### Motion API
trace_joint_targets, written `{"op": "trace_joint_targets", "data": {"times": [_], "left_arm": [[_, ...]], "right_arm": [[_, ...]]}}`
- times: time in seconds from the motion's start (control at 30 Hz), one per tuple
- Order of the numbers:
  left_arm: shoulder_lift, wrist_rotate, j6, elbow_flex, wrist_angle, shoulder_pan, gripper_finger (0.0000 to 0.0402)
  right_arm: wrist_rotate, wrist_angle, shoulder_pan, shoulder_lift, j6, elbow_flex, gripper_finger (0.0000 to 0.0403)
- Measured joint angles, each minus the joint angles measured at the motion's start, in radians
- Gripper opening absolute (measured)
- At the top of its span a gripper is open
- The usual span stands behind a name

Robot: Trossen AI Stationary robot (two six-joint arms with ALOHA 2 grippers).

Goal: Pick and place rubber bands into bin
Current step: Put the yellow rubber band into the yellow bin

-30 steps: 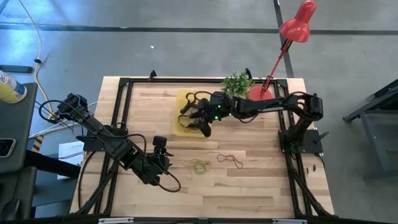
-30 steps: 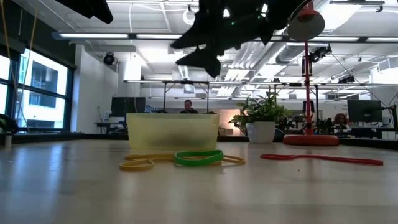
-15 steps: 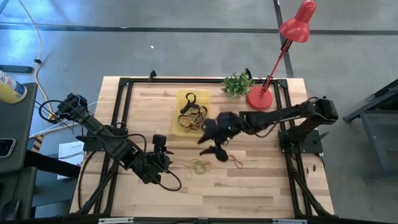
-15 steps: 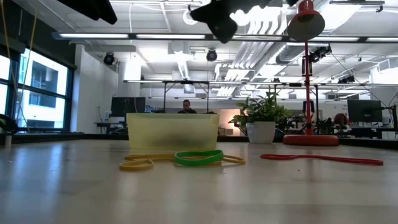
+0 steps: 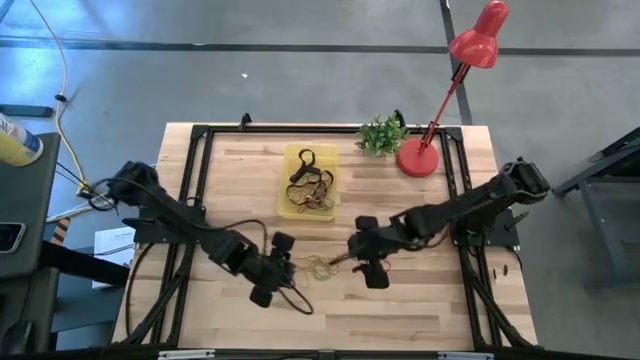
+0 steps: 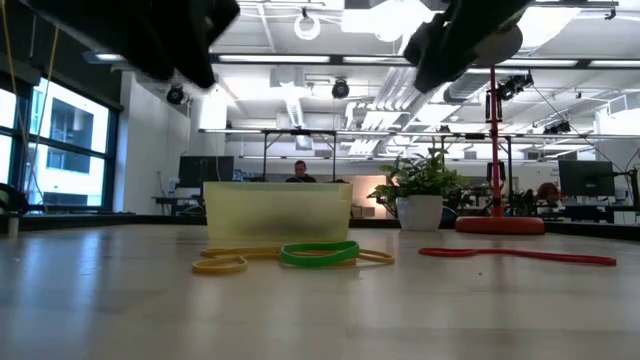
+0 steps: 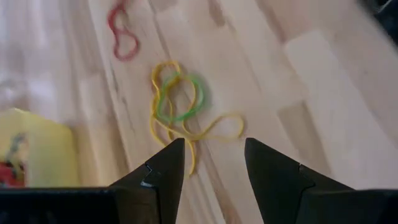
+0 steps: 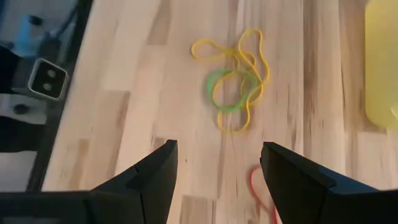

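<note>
Yellow bin (image 5: 310,182) sits at about 12 o'clock of the table's middle, already holding several rubber bands (image 5: 311,186), black, orange and tan, so the task looks partly done. Left on the wood: a tangle of yellow bands (image 7: 180,118) with one green band (image 7: 186,99) looped through it, at 6 o'clock from the bin, and a red band (image 7: 122,34) twisted in a figure-eight just beside the tangle. All lie flat, thin, limp. Left gripper (image 5: 268,282) hangs at 9 o'clock of the tangle, fingers spread, holding nothing. Right gripper (image 5: 365,255) hangs at 3 o'clock of it, over the red band, fingers spread, empty too. Judged: three or so bands left.
</note>
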State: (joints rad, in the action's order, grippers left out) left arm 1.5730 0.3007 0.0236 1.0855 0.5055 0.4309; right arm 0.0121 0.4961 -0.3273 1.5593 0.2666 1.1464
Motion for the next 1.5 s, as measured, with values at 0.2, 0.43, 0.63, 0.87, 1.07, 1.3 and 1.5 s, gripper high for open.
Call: {"op": "trace_joint_targets", "data": {"times": [0.2,0.43,0.63,0.87,1.07,1.3,1.5], "left_arm": [[0.128,-0.031,0.087,-0.001,-0.027,-0.061,0.0156],[0.216,-0.118,0.139,0.000,-0.061,-0.134,0.0156],[0.226,-0.114,0.136,0.000,-0.127,-0.175,0.0156],[0.235,-0.111,0.063,0.000,-0.200,-0.229,0.0156],[0.263,-0.133,-0.007,0.000,-0.212,-0.272,0.0156],[0.263,-0.139,-0.066,0.000,-0.212,-0.293,0.0156],[0.281,-0.151,-0.133,-0.001,-0.201,-0.292,0.0156]], "right_arm": [[-0.124,0.057,-0.066,-0.003,0.085,0.000,0.0220],[-0.241,0.124,-0.130,-0.003,0.204,0.000,0.0220],[-0.337,0.196,-0.193,-0.003,0.305,0.000,0.0220],[-0.428,0.238,-0.265,-0.008,0.442,-0.026,0.0220],[-0.423,0.192,-0.309,-0.010,0.569,-0.099,0.0220],[-0.457,0.135,-0.328,-0.010,0.590,-0.117,0.0220],[-0.542,0.159,-0.328,-0.010,0.590,-0.117,0.0220]]}}
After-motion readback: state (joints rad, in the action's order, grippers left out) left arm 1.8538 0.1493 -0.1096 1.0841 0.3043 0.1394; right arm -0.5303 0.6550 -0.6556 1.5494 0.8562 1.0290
